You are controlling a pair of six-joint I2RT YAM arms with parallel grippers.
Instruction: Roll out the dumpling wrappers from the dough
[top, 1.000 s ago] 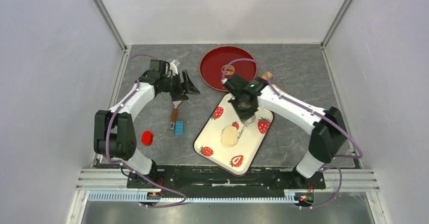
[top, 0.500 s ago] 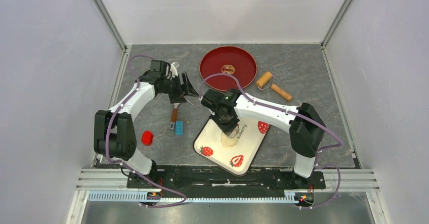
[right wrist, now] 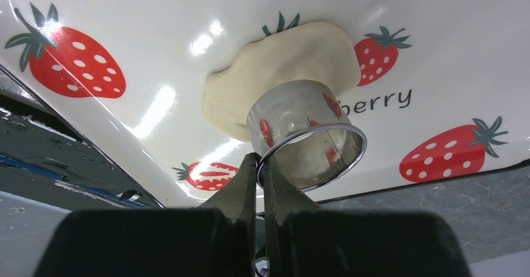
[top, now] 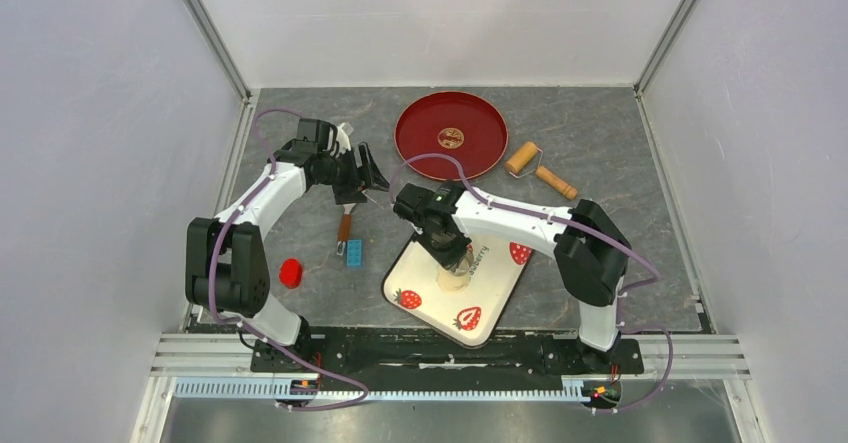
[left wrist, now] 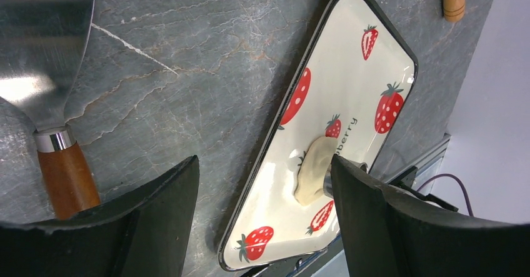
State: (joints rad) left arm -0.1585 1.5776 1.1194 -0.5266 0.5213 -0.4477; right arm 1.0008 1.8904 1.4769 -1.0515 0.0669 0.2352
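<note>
The dough is a flattened pale cream oval on the strawberry tray; it also shows in the left wrist view and partly in the top view. My right gripper is shut on the rim of a metal ring cutter, which stands on the right edge of the dough. In the top view the right gripper covers only the far part of the dough. My left gripper is open and empty, above the spatula, left of the tray. No cut wrapper shows.
A red plate with a gold emblem lies at the back. A wooden roller lies right of it. A blue block and a red cap lie left of the tray.
My right gripper has swung from the tray's far end toward me and left with the ring cutter, and now sets it on the dough. The left arm has barely moved.
</note>
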